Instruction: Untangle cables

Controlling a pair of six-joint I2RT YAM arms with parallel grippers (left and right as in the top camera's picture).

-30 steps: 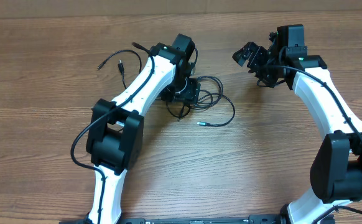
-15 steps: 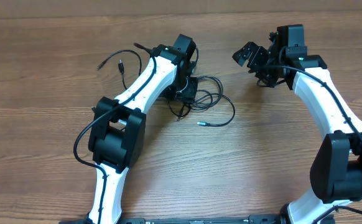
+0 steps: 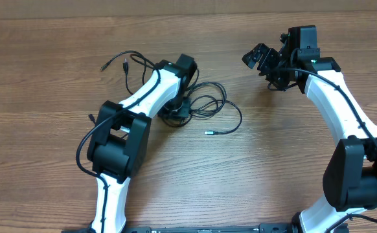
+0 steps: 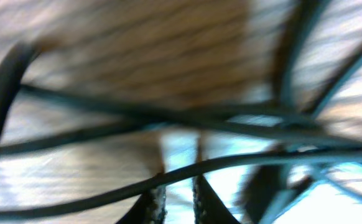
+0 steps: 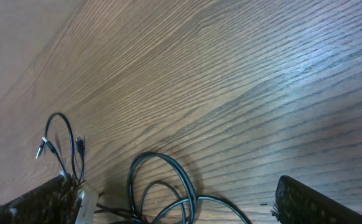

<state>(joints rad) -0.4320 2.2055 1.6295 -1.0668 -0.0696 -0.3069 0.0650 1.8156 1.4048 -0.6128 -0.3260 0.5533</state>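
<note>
The cables (image 3: pixel 209 103) are thin black cords in loose loops at mid-table. One silver-tipped plug (image 3: pixel 209 133) lies toward the front, and two plug ends (image 3: pixel 114 63) lie at the far left. My left gripper (image 3: pixel 175 115) is down in the left side of the bunch. In the left wrist view its jaws (image 4: pixel 178 186) stand nearly together, with a cord (image 4: pixel 106 196) running across the tips. My right gripper (image 3: pixel 260 58) hangs open above the table at the far right, apart from the loops (image 5: pixel 162 180), with nothing between its fingers (image 5: pixel 318 202).
The wooden table (image 3: pixel 273 168) stretches bare in front of and beside the bunch. The left arm's white link (image 3: pixel 143 90) lies over the cords' left part. Both arm bases stand at the front edge.
My left gripper has closed and shifted left and toward the front. The cable bunch has been drawn slightly the same way. The right arm has not moved.
</note>
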